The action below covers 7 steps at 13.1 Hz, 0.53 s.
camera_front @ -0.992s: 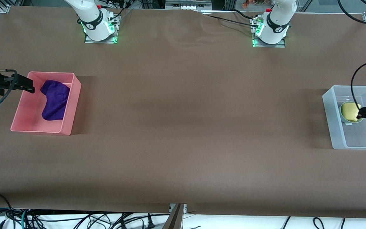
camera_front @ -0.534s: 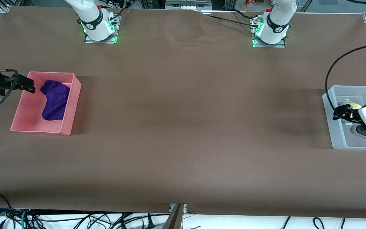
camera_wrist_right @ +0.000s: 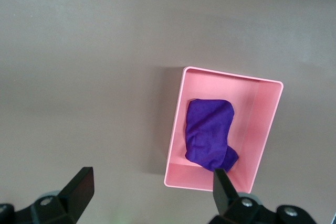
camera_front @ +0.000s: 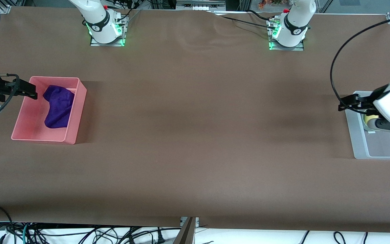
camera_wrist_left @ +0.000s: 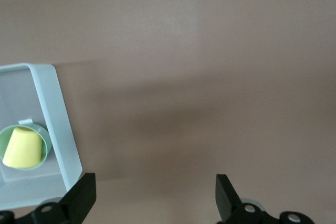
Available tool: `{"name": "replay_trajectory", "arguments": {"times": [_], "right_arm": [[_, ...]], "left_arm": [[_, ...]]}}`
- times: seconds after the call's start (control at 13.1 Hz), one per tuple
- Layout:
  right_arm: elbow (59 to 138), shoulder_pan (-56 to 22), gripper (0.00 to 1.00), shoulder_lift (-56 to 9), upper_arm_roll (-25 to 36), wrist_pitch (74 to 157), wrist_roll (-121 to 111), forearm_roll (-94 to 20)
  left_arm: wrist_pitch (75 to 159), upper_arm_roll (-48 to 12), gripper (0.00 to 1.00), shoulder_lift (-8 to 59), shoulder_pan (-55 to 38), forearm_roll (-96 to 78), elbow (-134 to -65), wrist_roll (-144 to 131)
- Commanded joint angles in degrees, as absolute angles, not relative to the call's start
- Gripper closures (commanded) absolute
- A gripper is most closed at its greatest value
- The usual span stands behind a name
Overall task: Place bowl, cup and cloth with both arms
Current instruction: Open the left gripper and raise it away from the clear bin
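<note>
The yellow cup (camera_wrist_left: 23, 148) sits upside down in the mint-green bowl (camera_wrist_left: 44, 150) inside the clear bin (camera_front: 356, 144), at the left arm's end. The purple cloth (camera_front: 59, 106) lies in the pink bin (camera_front: 71, 130). The left gripper (camera_front: 347, 103) hangs over the clear bin's edge and the right gripper (camera_front: 29, 92) over the pink bin's rim, both with fingers wide and empty. A low swing could knock a bin.

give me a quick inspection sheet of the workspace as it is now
surface: brown table, bare between the two bins
cloth: purple cloth lies in the pink bin at the right arm's end
cup: yellow cup sits upside down in the bowl
bowl: in the clear bin at the left arm's end
clutter: nothing seen
grippers: left gripper open, empty, over the clear bin's edge; right gripper open, empty, at the pink bin's edge
cables: black cable loops above the left arm; tangle below the table edge
surroundings: both bases lit green
</note>
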State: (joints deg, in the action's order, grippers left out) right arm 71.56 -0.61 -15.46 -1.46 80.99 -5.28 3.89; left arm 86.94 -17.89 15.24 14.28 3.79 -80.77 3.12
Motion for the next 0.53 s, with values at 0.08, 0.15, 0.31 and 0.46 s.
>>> {"name": "replay_trajectory", "arguments": {"times": [0.08, 0.15, 0.31, 0.46], "right_arm": [[71.5, -0.5, 0.00, -15.3, -1.5, 81.3, -5.4, 4.0], [71.5, -0.5, 0.00, -15.3, -1.5, 81.3, -5.4, 4.0], [71.5, -0.5, 0.00, -15.3, -1.5, 81.2, -5.4, 4.0], [71.5, -0.5, 0.00, -15.3, -1.5, 81.3, -5.4, 4.0]], "left_arm": [[99.5, -2.1, 0.00, 2.5, 0.6, -0.3, -98.0, 2.4], [100.4, -2.1, 0.00, 1.1, 0.4, -0.3, -99.8, 2.3], [100.5, -2.1, 0.00, -0.9, 0.5, -1.0, -103.0, 1.2], [100.5, -2.1, 0.00, -1.3, 0.5, -2.5, -103.7, 0.7]]}}
